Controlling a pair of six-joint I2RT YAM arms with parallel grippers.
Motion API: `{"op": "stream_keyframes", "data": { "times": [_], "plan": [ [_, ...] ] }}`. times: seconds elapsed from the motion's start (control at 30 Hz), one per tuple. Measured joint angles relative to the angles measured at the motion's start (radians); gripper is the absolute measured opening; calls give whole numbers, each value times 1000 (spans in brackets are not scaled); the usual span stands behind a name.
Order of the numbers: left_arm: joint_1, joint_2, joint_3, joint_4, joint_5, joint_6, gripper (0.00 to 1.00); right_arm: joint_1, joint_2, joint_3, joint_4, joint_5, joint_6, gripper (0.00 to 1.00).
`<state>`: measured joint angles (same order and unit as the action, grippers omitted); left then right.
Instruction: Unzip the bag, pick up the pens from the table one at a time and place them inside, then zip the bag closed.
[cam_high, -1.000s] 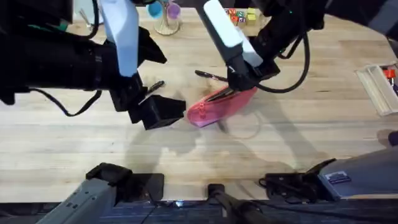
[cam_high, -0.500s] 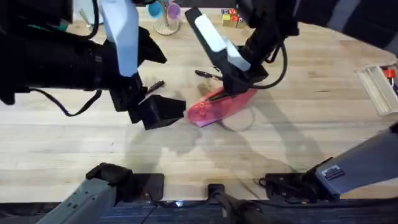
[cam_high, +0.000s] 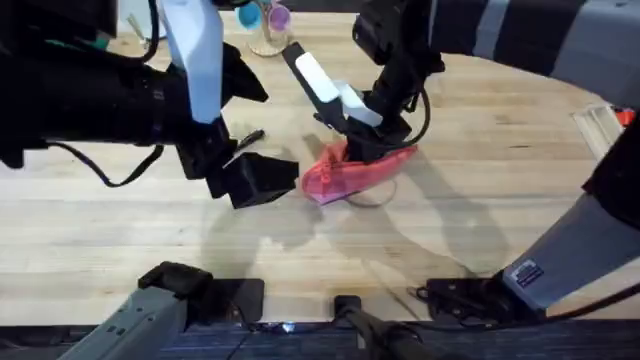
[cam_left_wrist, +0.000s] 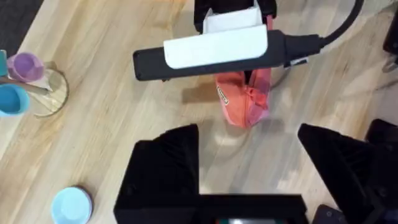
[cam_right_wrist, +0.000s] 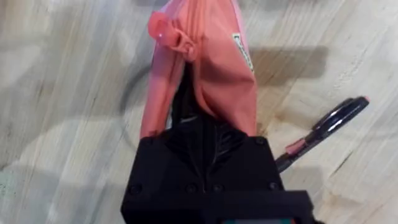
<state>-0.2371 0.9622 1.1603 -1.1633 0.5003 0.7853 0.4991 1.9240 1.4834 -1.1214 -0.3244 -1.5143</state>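
While the right arm is stretched from the lower right base far across the table (cam_high: 480, 200), its forearm is bent sharply downward so that the right gripper (cam_high: 362, 146) is pointed almost straight down onto the bag (cam_high: 355, 170). Seen from the right wrist, the black fingers are pressed together at the open slit along the bag's top edge, with pink fabric bulging on either side of them; whether the zipper pull or a pen tip is pinched between them cannot be told. The bag lies directly beneath this gripper and runs away from it toward the left arm, its tapered end (cam_left_wrist: 244, 118) drooping on the wood. Just beside the gripper, against the flank of the bag, a pen with a pinkish clip (cam_right_wrist: 326, 124) is seen resting on the table, apart from the fingers.

The left arm is held high and slanted over the left half of the table, its wrist turned so that the left gripper (cam_high: 262, 180) faces the bag's near end. Its two black fingers (cam_left_wrist: 165, 168) are spread wide with nothing between them, and the bag's end is placed just ahead of the gap, not touched. A second dark pen (cam_high: 248, 140) is lying close behind this gripper's wrist, partly covered by it.
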Motion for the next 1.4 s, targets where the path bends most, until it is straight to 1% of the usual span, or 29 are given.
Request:
{"op": "stream_keyframes", "data": {
  "times": [0.07,0.27,0.33,0.37,0.5,0.53,0.6,1.0,1.23,1.4],
  "plan": [
    [0,0,0,0,0,0,994,2,0,0,1,3,0,32],
    [0,0,0,0,0,0,994,3,1,0,3,4,1,140],
    [0,0,0,0,0,0,994,4,0,0,3,5,5,249],
    [0,0,0,0,0,0,994,4,1,0,3,7,5,336],
    [0,0,0,0,0,0,994,4,2,0,-1,10,8,911],
    [0,0,0,0,0,0,994,5,3,0,-2,11,7,969],
    [0,0,0,0,0,0,993,5,6,0,-1,11,8,993],
    [0,0,0,0,0,0,993,5,-10,0,-6,11,11,995],
    [0,0,0,0,0,0,993,6,-125,0,-22,3,16,996],
    [0,0,0,0,-8,0,993,6,-204,0,-28,-55,60,996]
  ]
}}
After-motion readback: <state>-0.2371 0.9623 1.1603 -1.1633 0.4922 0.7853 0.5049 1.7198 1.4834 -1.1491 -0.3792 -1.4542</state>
